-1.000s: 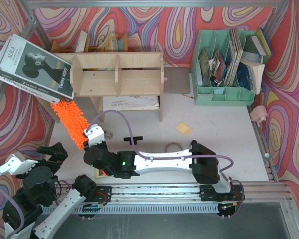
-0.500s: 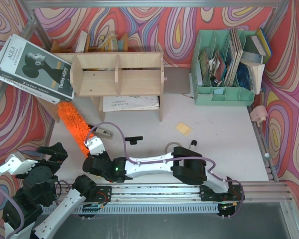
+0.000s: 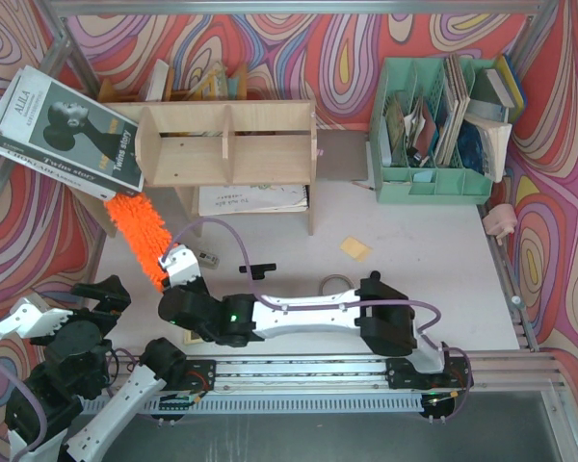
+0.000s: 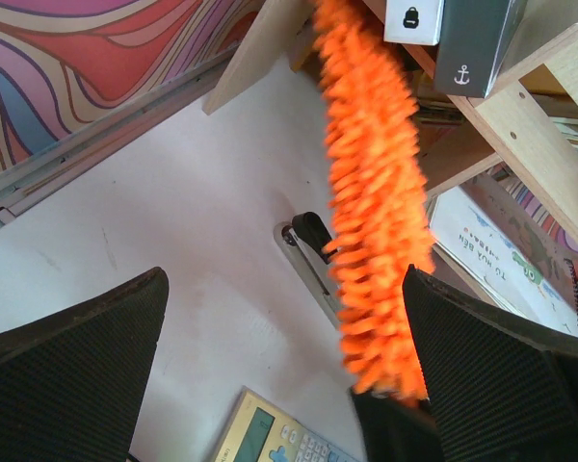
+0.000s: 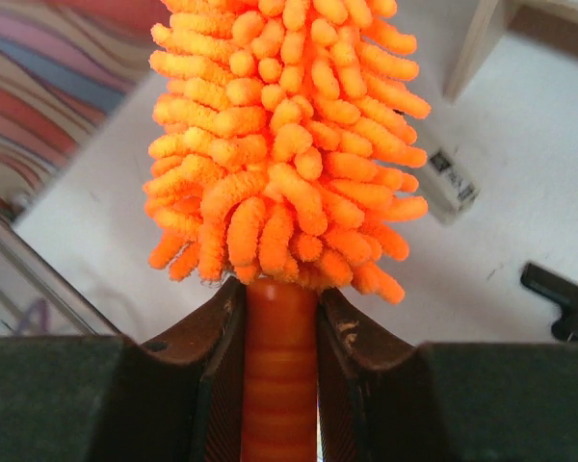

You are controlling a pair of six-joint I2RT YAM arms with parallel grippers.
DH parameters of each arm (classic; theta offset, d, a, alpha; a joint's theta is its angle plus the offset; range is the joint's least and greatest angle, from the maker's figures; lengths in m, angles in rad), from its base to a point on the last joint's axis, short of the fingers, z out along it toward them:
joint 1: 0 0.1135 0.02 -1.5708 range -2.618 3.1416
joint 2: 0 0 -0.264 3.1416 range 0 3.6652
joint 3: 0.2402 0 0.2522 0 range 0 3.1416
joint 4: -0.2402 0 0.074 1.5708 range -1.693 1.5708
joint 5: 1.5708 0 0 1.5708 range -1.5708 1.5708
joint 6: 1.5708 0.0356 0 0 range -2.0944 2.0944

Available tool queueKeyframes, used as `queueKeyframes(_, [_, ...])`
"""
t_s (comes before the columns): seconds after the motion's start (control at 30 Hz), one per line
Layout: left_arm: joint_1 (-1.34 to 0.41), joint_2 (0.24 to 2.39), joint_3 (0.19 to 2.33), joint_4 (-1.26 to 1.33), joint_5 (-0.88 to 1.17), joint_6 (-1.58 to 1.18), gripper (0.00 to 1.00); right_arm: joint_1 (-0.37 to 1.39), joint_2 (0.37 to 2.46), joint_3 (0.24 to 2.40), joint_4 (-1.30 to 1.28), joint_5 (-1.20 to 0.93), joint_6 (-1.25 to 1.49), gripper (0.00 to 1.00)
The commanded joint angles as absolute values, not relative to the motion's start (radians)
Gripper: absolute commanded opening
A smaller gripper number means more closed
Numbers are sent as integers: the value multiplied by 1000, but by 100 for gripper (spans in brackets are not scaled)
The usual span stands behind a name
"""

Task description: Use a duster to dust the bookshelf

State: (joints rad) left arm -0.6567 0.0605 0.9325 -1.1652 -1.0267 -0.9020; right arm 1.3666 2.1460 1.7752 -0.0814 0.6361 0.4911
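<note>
A robot test cell in a lab, dressed as a small study corner. An aluminium frame (image 3: 270, 8) hung with bright swirl-patterned cloth (image 3: 347, 48) boxes in a white table (image 3: 433, 279), and robot arms (image 3: 299, 313) are bolted to a metal rail (image 3: 308, 371) along its near edge. Office props stand on the table: a plywood bookshelf (image 3: 226, 144), a mint-green file organizer (image 3: 433, 183) stuffed with books, and a large paperback (image 3: 63, 130).

Orange fluffy duster (image 3: 140, 236) slants, tip by left end of low plywood bookshelf (image 3: 226, 144), held in right gripper.
</note>
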Motion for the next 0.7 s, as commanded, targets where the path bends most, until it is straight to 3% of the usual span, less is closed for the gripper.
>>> queueKeyframes(0.0, [-661,64,929,-1184,-1055,-905,98,1357,2044,1830,80,741,411,0])
queueKeyframes(0.47, [-660,59,928,-1184,-1055,-906,98,1319,2271,1859,-97,625,592,0])
queueKeyframes(0.67, [-660,56,929,-1187,-1055,-907,98,1317,2259,1896,-85,644,554,0])
